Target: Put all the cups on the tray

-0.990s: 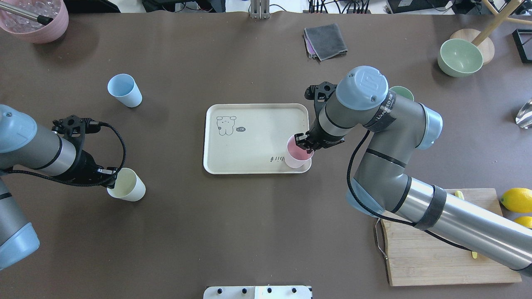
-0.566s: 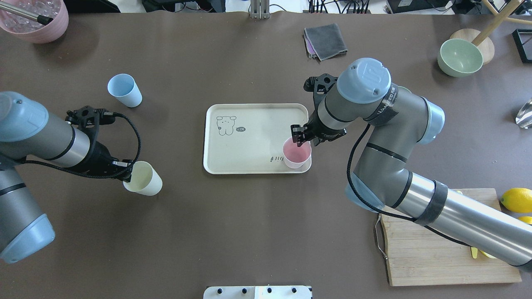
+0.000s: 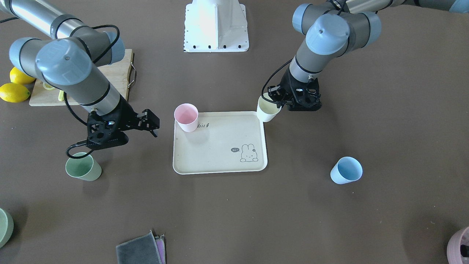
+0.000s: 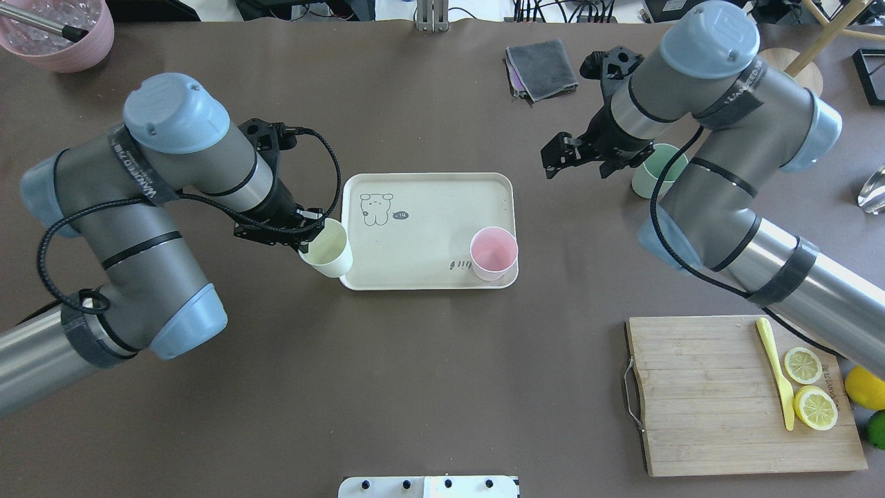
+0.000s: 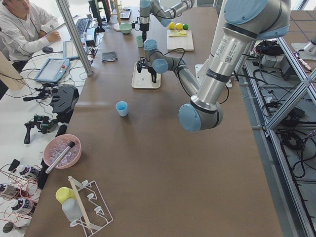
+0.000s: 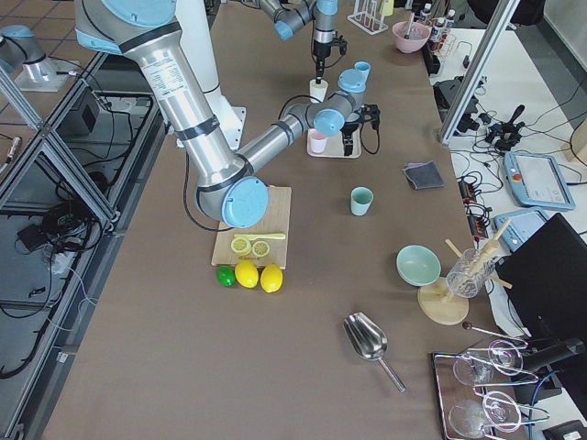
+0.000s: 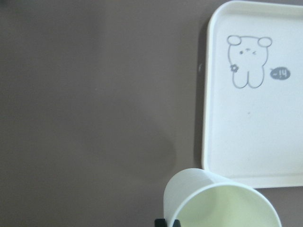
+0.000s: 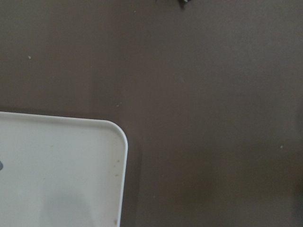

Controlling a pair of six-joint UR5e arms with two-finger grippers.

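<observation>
My left gripper (image 4: 309, 237) is shut on the rim of the cream-white cup (image 4: 326, 257) and holds it, slightly tilted, at the near-left corner of the tray (image 4: 429, 190). It also shows in the front view (image 3: 268, 109) and the left wrist view (image 7: 215, 203). The pink cup (image 4: 494, 253) stands upright on the tray's near-right corner. My right gripper (image 4: 561, 156) is open and empty, off the tray's far-right corner, left of the sage green cup (image 4: 655, 178). The light blue cup (image 3: 346, 170) stands on the table, hidden under my left arm in the overhead view.
A wooden cutting board (image 4: 705, 415) with lemon slices and a yellow knife lies at the near right. A grey cloth (image 4: 543, 68) lies at the far middle. A pink bowl (image 4: 66, 38) sits at the far left corner.
My left arm has carried the cream cup right to the tray's near-left corner. My right gripper has let go of the pink cup and moved far and right, beside the green cup.
</observation>
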